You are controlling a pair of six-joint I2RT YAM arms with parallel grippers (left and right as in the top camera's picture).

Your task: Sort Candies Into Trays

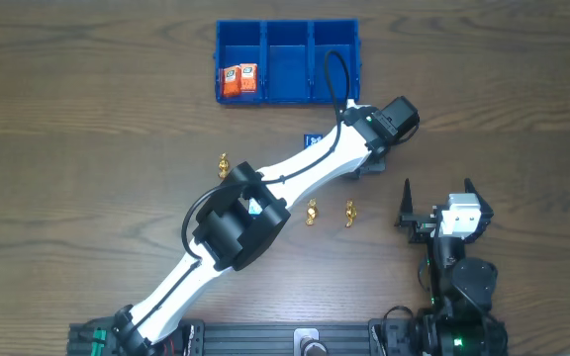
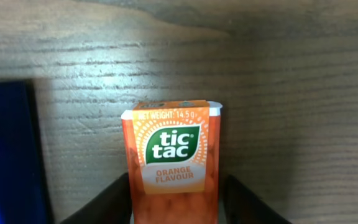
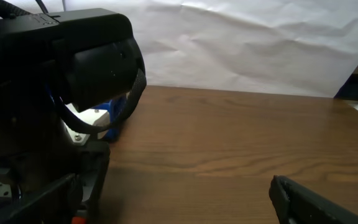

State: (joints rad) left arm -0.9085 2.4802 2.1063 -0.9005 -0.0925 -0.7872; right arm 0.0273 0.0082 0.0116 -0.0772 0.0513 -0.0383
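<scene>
Now the Left Gripper Closes on an Orange Box

The left arm stands at the left but reaches across to the right side of the table [image 1: 522, 119]. Its left gripper [image 2: 176, 190] has one dark finger on each side of an orange box [image 2: 173, 152]. The fingers sit right against the box's two narrow sides, so I think it will soon be squeezed tight. Holding it by the sides will keep the box straight and stop it from tipping or sliding out.

The box is near the right end of the blue tray [image 1: 265, 100], with bare wood behind it. It is not inside the tray. The tray has three bins. The left bin has two orange boxes [image 1: 238, 80] in it, side by side. That tells me where orange boxes belong, so this one most likely goes there too. The arm would need to carry it over the tray to that far bin.

Three gold candies [image 1: 312, 212] lie on the wood. One is near the arm's elbow, and two are close together nearer the arm bases. A small blue thing [image 1: 313, 140] peeks out beside the arm. I cannot tell what it is.

The right gripper [image 1: 437, 188] rests at the right, well apart from the tray. Its fingers are spread wide with nothing between them. Being back there leaves room for the left arm.
</scene>
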